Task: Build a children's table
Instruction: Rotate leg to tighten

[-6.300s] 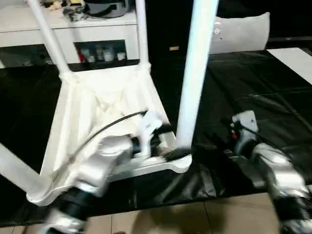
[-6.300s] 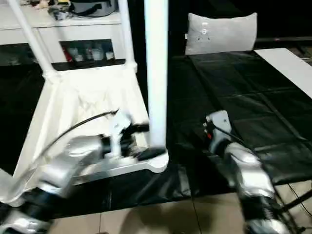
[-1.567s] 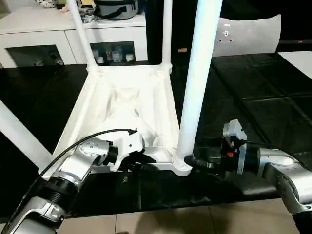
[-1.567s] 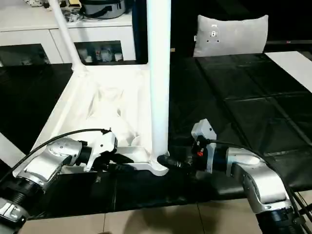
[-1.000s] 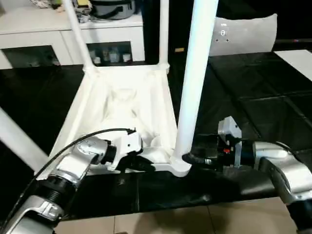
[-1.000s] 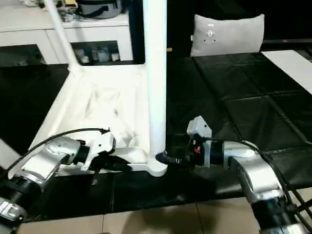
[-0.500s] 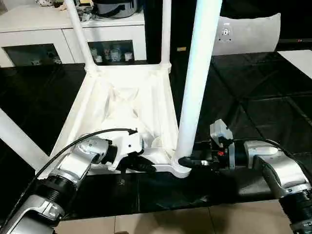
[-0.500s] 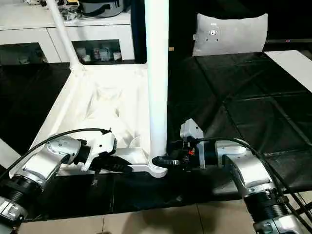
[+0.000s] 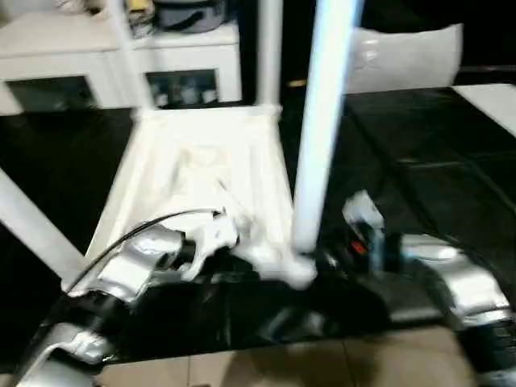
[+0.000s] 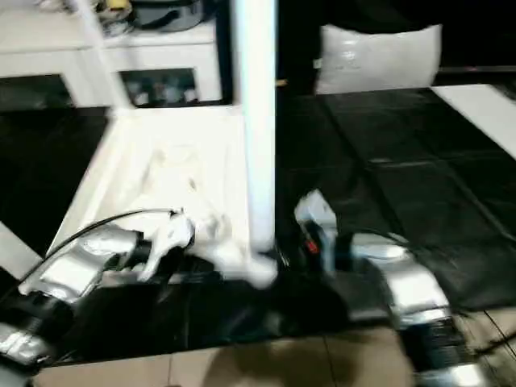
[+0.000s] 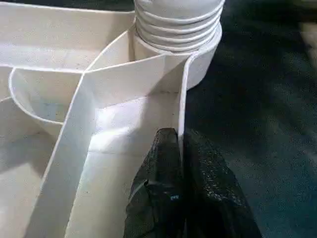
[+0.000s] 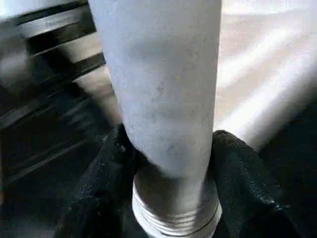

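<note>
The white plastic rectangular table top [image 9: 201, 173] is seen lying upside down, ribbed underside up, on a black-covered surface [image 9: 419, 161]. Four long white tapered round legs are seen rising from its corners: two at the far end, one [image 9: 24, 214] at the near left, and one [image 9: 322, 121] at the near right socket. The left gripper [image 11: 181, 153] is pinched tight on the thin rim wall of the top, just beside that socket. The right gripper [image 12: 171, 163] is closed around the near right leg just above its threaded base, a black finger on either side. Threads [image 11: 173, 25] are left exposed above the socket, so this leg is judged not fully screwed home; after that, the table remains to be turned upright.
</note>
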### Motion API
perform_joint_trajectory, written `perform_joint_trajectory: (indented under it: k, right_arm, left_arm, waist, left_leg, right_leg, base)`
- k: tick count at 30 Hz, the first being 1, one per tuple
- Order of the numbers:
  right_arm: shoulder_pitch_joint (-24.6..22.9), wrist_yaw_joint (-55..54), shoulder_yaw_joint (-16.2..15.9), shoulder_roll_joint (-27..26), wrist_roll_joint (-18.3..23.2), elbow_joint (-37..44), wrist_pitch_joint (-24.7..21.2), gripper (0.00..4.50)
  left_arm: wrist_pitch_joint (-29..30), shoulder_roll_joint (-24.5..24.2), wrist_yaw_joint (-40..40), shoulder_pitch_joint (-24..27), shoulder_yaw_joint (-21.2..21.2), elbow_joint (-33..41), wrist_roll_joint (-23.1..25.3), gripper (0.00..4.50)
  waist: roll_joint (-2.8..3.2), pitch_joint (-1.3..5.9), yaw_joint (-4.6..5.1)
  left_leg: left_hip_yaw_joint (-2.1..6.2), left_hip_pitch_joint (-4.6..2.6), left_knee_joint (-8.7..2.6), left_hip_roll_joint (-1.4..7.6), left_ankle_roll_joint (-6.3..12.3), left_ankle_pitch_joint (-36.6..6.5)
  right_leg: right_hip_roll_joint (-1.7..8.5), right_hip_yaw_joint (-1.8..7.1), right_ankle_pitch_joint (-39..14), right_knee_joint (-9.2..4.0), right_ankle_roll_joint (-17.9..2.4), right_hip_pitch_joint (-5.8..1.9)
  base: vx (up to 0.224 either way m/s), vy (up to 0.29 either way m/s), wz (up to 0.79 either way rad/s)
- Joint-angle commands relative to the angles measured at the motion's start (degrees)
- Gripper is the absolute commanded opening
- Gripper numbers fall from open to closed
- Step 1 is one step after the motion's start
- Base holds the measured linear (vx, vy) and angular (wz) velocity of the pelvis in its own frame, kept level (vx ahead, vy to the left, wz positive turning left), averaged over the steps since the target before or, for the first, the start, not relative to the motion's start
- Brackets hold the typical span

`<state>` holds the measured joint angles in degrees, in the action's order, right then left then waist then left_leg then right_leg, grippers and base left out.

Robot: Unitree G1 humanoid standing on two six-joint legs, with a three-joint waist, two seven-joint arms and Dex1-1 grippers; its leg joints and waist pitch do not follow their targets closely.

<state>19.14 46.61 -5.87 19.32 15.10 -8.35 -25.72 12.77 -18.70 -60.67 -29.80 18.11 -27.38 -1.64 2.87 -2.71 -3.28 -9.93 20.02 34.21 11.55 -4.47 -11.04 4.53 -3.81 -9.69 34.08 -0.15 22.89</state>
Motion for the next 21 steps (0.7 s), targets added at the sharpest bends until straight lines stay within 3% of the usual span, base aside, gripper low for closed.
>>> perform_joint_trajectory:
  k: [1, 2, 3, 4, 6, 7, 8, 13, 14, 15, 16, 18, 21]
  right_arm:
    - [1.26, -7.87, -1.13, -3.00, -1.85, -2.00, -2.68, 1.96]
    - [1.90, -12.61, -0.10, -4.79, -3.22, -2.98, -3.21, 1.96]
    - [2.44, -16.60, 1.33, -6.67, -3.59, -4.16, -3.04, 1.96]
    - [2.65, -19.08, 2.26, -7.90, -3.68, -4.57, -3.06, 1.96]
    - [2.29, -19.82, 2.82, -8.85, -3.53, -4.32, -1.59, 1.96]
    - [1.45, -19.17, 3.01, -9.23, -3.40, -3.21, -0.48, 2.50]
    - [1.21, -18.93, 3.07, -9.30, -3.33, -2.87, -0.21, 2.63]
    - [-0.68, -14.48, 3.02, -7.80, -2.00, 0.23, 3.16, 3.07]
    - [-0.82, -14.12, 2.87, -7.47, -2.03, 0.50, 3.55, 3.09]
    - [-1.04, -13.52, 2.62, -6.41, -2.73, 0.52, 5.03, 3.13]
    - [-1.19, -13.15, 2.44, -5.68, -3.24, 0.48, 6.12, 3.42]
    - [-2.04, -8.98, 2.46, -3.01, -2.31, 1.00, 6.24, 3.54]
    - [-3.00, -4.75, 2.95, -0.62, -1.28, 1.57, 6.75, 3.81]
  left_arm:
    - [1.69, 3.78, 5.30, -1.61, -0.10, 0.12, -0.87, 0.00]
    - [2.06, 5.27, 8.48, -2.52, -0.65, -0.69, -0.21, 0.00]
    - [2.42, 6.87, 11.35, -3.43, -1.17, -1.61, 0.20, 0.00]
    - [2.77, 7.90, 13.04, -3.91, -1.61, -2.04, 0.52, 0.00]
    - [2.77, 9.12, 14.39, -4.10, -1.42, -2.04, 1.39, 0.00]
    - [2.17, 9.07, 14.43, -3.94, -0.54, -1.92, 2.74, 0.00]
    - [1.98, 9.01, 14.38, -3.89, -0.31, -1.94, 3.08, 0.00]
    - [-1.21, 6.52, 11.72, -3.28, 1.28, -1.98, 4.24, 0.00]
    - [-1.67, 6.20, 11.53, -3.22, 1.43, -2.03, 4.36, 0.00]
    - [-2.38, 5.51, 10.59, -2.97, 1.56, -1.99, 4.30, 0.00]
    - [-2.85, 5.04, 9.92, -2.79, 1.63, -1.94, 4.24, 0.00]
    - [-5.31, 3.36, 7.41, -2.16, 1.93, -1.92, 4.47, 0.00]
    - [-7.62, 1.66, 4.81, -1.78, 2.49, -2.35, 4.56, 0.00]
  waist:
    - [-0.77, 2.81, 0.33]
    - [-0.77, 2.81, 0.33]
    - [-0.68, 2.63, 1.03]
    - [-0.63, 2.88, 1.17]
    - [-0.63, 2.89, 1.32]
    - [-0.27, 2.93, 1.26]
    - [-0.27, 2.93, 1.26]
    - [-0.08, 3.48, 0.89]
    - [-0.08, 3.48, 0.89]
    - [-0.17, 3.57, 0.84]
    - [-0.12, 3.61, 0.78]
    - [-0.32, 3.65, 0.63]
    - [-0.14, 3.77, 0.19]
  left_leg:
    - [0.83, 0.06, -4.65, 0.40, -1.00, -18.12]
    - [0.83, 0.06, -4.65, 0.40, -1.00, -18.12]
    - [0.81, -0.35, -4.28, -0.01, -0.90, -19.92]
    - [0.84, -0.65, -3.92, -0.33, -0.47, -19.41]
    - [0.97, -0.14, -4.22, -0.22, 0.50, -18.92]
    - [1.02, -0.02, -4.36, -0.18, 0.94, -18.96]
    - [1.02, -0.02, -4.36, -0.18, 0.94, -18.96]
    - [0.96, 0.44, -4.86, 0.67, 2.03, -16.65]
    - [0.96, 0.44, -4.86, 0.67, 2.03, -16.65]
    - [0.84, 0.71, -4.73, 0.60, 2.35, -15.55]
    - [0.78, 0.79, -4.69, 0.63, 2.51, -14.57]
    - [0.60, 0.85, -4.51, 0.55, 3.10, -13.31]
    - [0.53, 0.89, -4.41, 0.66, 3.94, -11.07]
  right_leg:
    - [3.21, 1.31, -33.75, -6.01, -4.83, -2.31]
    - [3.21, 1.31, -33.75, -6.01, -4.83, -2.31]
    - [3.04, 0.90, -37.00, -6.87, -3.28, -1.64]
    - [3.14, 0.91, -37.62, -7.11, -2.89, -1.46]
    - [2.99, 0.86, -36.36, -7.21, -2.58, -1.72]
    - [2.92, 0.93, -35.09, -7.01, -2.77, -1.74]
    - [2.92, 0.93, -35.09, -7.01, -2.77, -1.74]
    - [3.09, 1.70, -22.51, -5.52, -7.53, -2.31]
    - [3.09, 1.70, -22.51, -5.52, -7.53, -2.31]
    - [3.25, 1.78, -20.25, -5.20, -8.79, -2.61]
    - [3.30, 1.77, -19.38, -5.09, -9.23, -2.68]
    - [3.31, 1.82, -18.61, -5.03, -9.71, -2.89]
    - [3.38, 1.88, -16.97, -4.88, -10.21, -3.01]
  base:
    - [-0.053, 0.011, -0.08]
    - [0.000, 0.000, 0.00]
    - [0.000, 0.000, 0.00]
    - [0.000, 0.000, 0.00]
    - [0.000, 0.000, 0.00]
    - [0.000, 0.000, 0.00]
    - [0.000, 0.000, 0.00]
    - [0.000, 0.000, 0.00]
    - [0.000, 0.000, 0.00]
    - [0.000, 0.000, 0.00]
    - [0.000, 0.000, 0.00]
    - [0.000, 0.000, 0.00]
    - [0.000, 0.000, 0.00]
